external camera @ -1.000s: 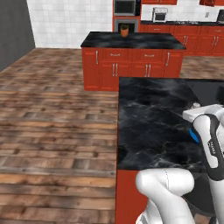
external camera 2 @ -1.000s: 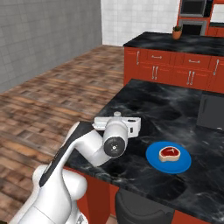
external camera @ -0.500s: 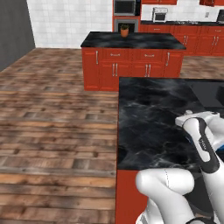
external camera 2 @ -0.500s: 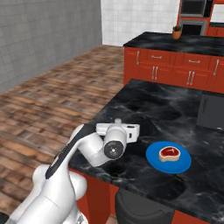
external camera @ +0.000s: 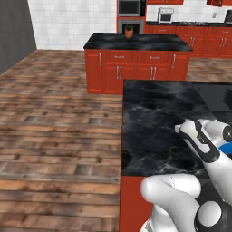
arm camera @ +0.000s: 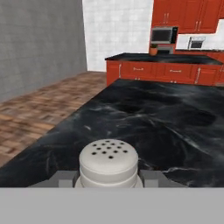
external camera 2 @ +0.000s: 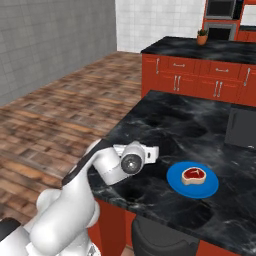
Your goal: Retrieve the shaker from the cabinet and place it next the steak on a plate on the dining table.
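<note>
My gripper (arm camera: pixel 108 178) is shut on the shaker (arm camera: pixel 108 161), whose pale perforated cap fills the bottom of the hand view. The hand (external camera 2: pixel 144 152) hovers low over the dining table (external camera 2: pixel 200 122), a black white-veined marble top, near its front left corner. To the hand's right lies the blue plate (external camera 2: pixel 206 188) with the steak (external camera 2: pixel 194 175) on it, a short gap away. A sliver of the plate (external camera: pixel 226 147) peeks out behind the arm in the left base view. The cabinet is out of view.
A dark inset panel (external camera 2: pixel 243 128) sits in the table at the far right. Beyond it stands a red island (external camera: pixel 136 59) bearing a potted plant (external camera: pixel 129 31). Wooden floor (external camera: pixel 54 118) lies left of the table's edge.
The hand with the shaker has sunk a little toward the table top and drifted slightly toward the table's left edge. The plate and steak have not moved.
</note>
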